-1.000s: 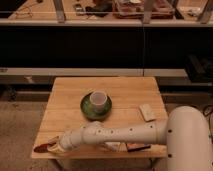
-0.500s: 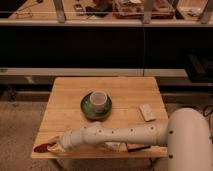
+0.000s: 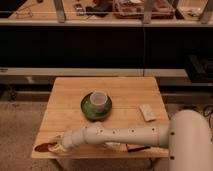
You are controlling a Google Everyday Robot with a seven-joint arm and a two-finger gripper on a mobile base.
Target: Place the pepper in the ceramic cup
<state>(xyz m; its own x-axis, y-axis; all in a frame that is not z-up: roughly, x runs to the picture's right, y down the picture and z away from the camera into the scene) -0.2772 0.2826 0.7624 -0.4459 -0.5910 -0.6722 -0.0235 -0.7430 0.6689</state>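
The pepper (image 3: 42,148) is lying at the front-left corner of the worktop (image 3: 70,97), sitting right against the pincer (image 3: 56,145), just to its left. Honestly can't tell if it's gripping or released. Further right, the ceramic cup (image 3: 98,100) is sitting on a green plate (image 3: 86,108).

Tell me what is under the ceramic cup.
The ceramic cup stands on a green plate, covering its middle. The gripper is at the near left corner of the table, by the pepper.
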